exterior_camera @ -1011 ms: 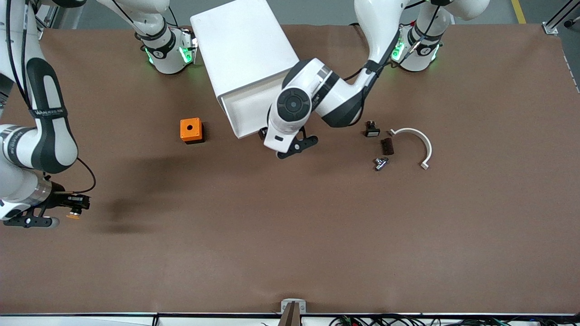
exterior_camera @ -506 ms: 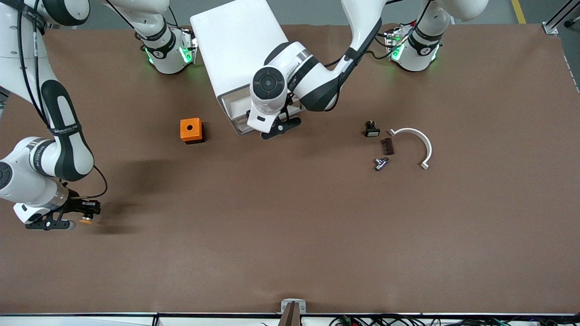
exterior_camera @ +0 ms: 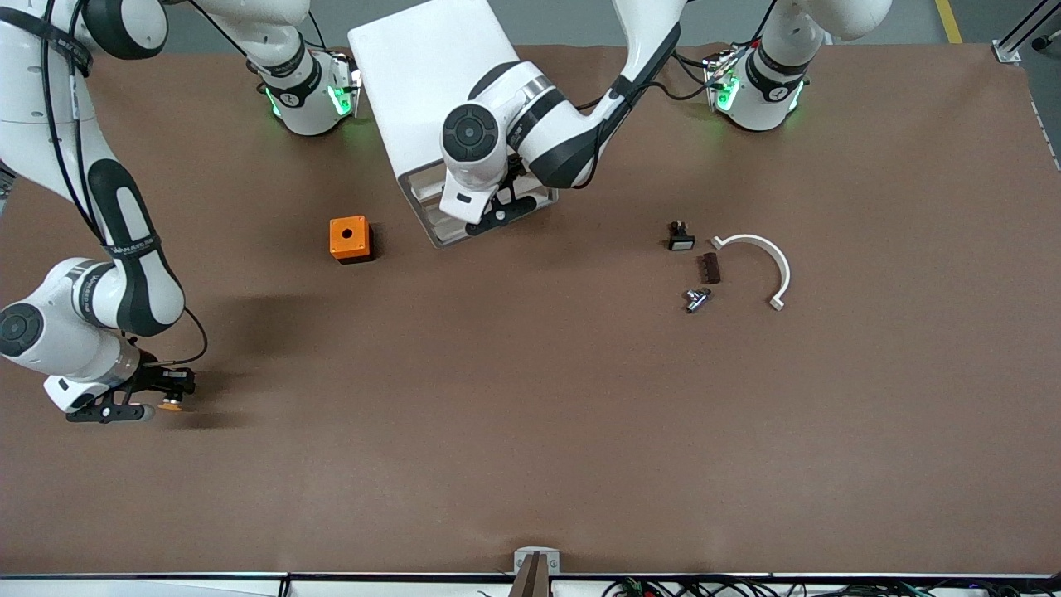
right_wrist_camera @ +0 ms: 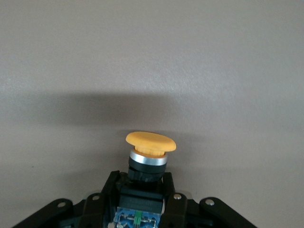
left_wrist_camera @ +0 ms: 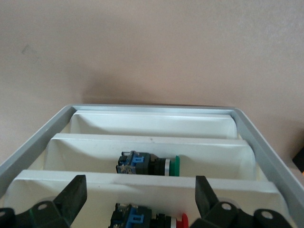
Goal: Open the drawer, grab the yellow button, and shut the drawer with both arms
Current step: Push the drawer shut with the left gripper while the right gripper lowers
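The white cabinet [exterior_camera: 439, 75] stands between the arms' bases. Its top drawer [exterior_camera: 424, 184] sits almost flush with the fronts below it. My left gripper [exterior_camera: 497, 211] is at the drawer fronts, open and empty. In the left wrist view [left_wrist_camera: 140, 202] its fingers stand wide apart on either side of a white drawer front [left_wrist_camera: 142, 183]. My right gripper [exterior_camera: 162, 396] is low over the table at the right arm's end, shut on the button [exterior_camera: 171, 405]. In the right wrist view the orange cap [right_wrist_camera: 151, 142] sticks out past the gripper [right_wrist_camera: 142, 183].
An orange cube with a round hole [exterior_camera: 348, 239] lies beside the cabinet. Toward the left arm's end lie a black button with white cap [exterior_camera: 680, 238], a dark block [exterior_camera: 709, 268], a metal part [exterior_camera: 696, 298] and a white curved bracket [exterior_camera: 767, 257]. Other drawers hold green-capped [left_wrist_camera: 149, 164] and red-capped [left_wrist_camera: 182, 219] buttons.
My left gripper has moved toward the cabinet and the pulled-out drawer has gone in with it. My right gripper has come lower, still holding the button.
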`<state>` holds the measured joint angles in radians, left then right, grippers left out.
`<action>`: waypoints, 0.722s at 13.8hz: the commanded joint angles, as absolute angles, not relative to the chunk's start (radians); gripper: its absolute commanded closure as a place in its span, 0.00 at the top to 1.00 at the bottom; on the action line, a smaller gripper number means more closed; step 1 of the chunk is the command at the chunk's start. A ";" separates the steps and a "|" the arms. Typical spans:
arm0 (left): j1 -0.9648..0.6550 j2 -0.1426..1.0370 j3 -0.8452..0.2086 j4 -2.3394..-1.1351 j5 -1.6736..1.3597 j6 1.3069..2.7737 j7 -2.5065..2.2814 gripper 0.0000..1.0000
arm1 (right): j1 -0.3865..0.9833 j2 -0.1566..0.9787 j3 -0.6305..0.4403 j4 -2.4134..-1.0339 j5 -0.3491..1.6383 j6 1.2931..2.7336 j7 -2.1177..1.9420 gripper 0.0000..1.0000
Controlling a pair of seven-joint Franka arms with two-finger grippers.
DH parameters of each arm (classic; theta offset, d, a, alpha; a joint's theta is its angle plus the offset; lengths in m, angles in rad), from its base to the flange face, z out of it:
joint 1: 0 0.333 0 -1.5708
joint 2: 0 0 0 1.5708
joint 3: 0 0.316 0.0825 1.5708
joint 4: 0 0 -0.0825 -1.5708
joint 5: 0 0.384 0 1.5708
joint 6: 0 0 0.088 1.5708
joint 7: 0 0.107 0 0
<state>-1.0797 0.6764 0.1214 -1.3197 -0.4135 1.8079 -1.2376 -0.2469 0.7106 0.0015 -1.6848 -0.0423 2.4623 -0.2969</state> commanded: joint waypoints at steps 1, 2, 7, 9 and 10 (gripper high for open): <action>-1.121 0.669 0.123 -1.338 -0.399 1.819 -1.275 1.00 | -0.272 0.739 0.021 -1.648 -0.038 2.471 -0.354 0.21; -1.121 0.669 0.123 -1.338 -0.397 1.819 -1.276 1.00 | -0.268 0.739 0.021 -1.641 -0.032 2.471 -0.353 0.99; -1.144 0.675 0.124 -1.350 -0.376 1.825 -1.276 1.00 | -0.258 0.697 0.026 -1.611 -0.017 2.365 -0.327 1.00; -1.131 0.669 0.133 -1.348 -0.374 1.825 -1.275 1.00 | -0.250 0.642 0.029 -1.553 -0.017 2.172 -0.221 1.00; -1.103 0.664 0.147 -1.345 -0.370 1.819 -1.273 1.00 | -0.233 0.599 0.029 -1.522 -0.017 2.069 -0.171 1.00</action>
<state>-1.1070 0.6777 0.1294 -1.3294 -0.3918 1.8156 -1.2574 -0.2465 0.6866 0.0189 -1.5617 -0.0244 2.2341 -0.2573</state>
